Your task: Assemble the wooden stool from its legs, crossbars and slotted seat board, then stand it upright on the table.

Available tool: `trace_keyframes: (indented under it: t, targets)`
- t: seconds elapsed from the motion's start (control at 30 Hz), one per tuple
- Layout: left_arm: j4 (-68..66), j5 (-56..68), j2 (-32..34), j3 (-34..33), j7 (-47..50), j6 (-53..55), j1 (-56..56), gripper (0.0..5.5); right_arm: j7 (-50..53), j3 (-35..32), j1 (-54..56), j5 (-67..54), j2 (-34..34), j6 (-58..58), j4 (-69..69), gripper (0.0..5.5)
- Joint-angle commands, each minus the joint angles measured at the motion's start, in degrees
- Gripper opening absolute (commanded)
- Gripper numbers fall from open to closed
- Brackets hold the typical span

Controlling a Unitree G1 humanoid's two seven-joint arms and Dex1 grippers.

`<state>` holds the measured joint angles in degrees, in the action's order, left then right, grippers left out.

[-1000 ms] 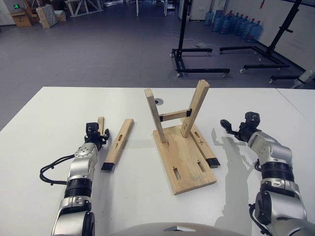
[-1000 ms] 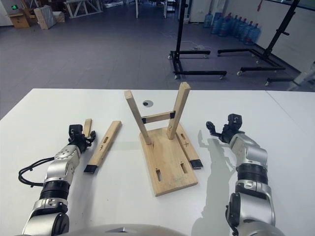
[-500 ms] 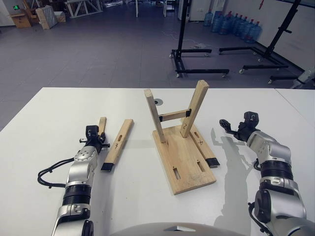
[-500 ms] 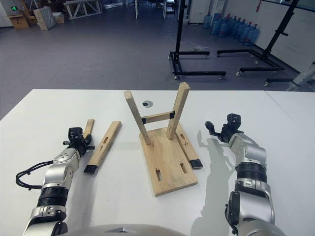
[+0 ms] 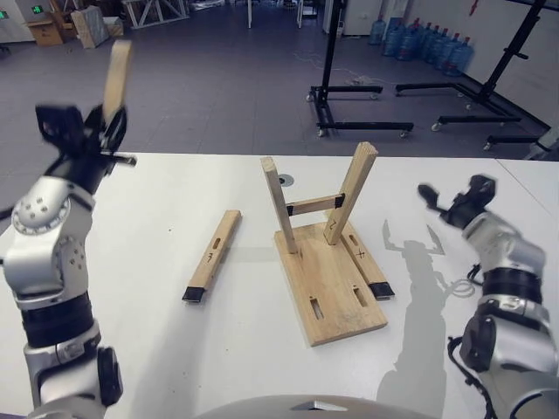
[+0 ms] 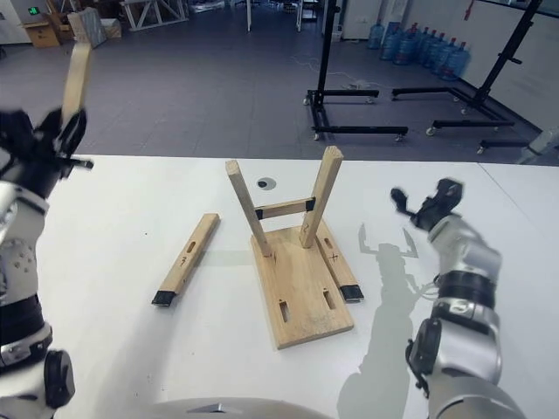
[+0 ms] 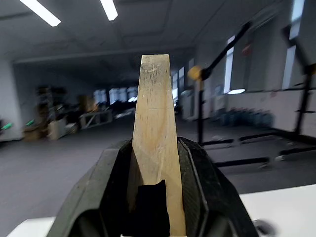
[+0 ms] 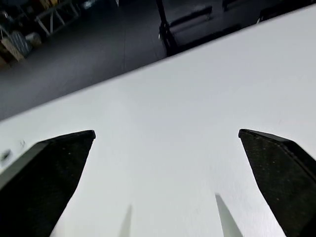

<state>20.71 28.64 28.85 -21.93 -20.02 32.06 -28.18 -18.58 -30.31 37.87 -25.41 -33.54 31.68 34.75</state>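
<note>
Since half a second ago, our left arm has swung up off the table, lifting the short wooden bar that lay beside the loose leg.

In the left eye view, we see the left gripper (image 5: 87, 140) raised high on the left. The wooden bar (image 5: 116, 74) stands upright out of it, its long axis near vertical. The seat board (image 5: 336, 297) lies flat mid-table (image 5: 175, 192), well apart to the right and lower. It already carries two upright legs (image 5: 279, 205) joined by a crossbar (image 5: 312, 206). The loose leg (image 5: 212, 255) lies between the gripper and the board. The right gripper (image 5: 450, 199) hangs near the board's right side, nearer to it than the left one.

In the left wrist view, the jaws are clamped on the bar's dark end.

In the right wrist view, the right gripper's fingers (image 8: 49, 173) stand wide apart over bare table.
</note>
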Motion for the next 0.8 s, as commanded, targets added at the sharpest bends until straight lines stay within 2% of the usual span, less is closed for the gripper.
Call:
trace_keyframes:
  t: [0.03, 0.1, 0.17, 0.27, 0.33, 0.6, 0.8]
  targets:
    - [1.15, 2.87, -4.43, 9.7, -3.14, 1.2, -3.33, 1.27, -2.38, -2.79, 14.93, -14.71, 0.08, 15.34, -9.81, 5.38]
    - [1.48, -0.19, -5.65, 16.07, -3.59, -0.2, -2.93, 1.27, -0.41, -3.5, 20.13, -23.56, 3.68, 24.7, -14.41, 5.38]
    - [0.48, -1.49, -7.07, 18.91, -3.63, -0.99, -3.23, 1.27, 3.84, -4.82, 22.22, -31.33, 8.37, 31.66, -18.27, 5.38]
    - [-1.84, -3.1, -9.81, 21.99, -3.19, -2.23, -4.6, 1.27, 12.89, -2.33, 17.58, -38.16, 20.17, 36.59, -26.9, 5.38]
    - [-2.73, -4.09, -10.37, 22.52, -3.2, -2.89, -5.35, 1.27, 16.91, -1.88, 14.53, -40.36, 24.5, 37.15, -29.31, 5.38]
    - [-3.03, -5.6, -10.76, 24.4, -5.2, -3.78, -4.32, 1.27, 25.2, -2.78, 13.49, -51.95, 30.0, 34.61, -29.65, 5.38]
    - [-2.29, -6.96, -10.83, 27.42, -7.2, -4.11, -3.52, 1.27, 28.44, 0.59, 14.89, -55.61, 32.89, 30.17, -28.18, 5.38]
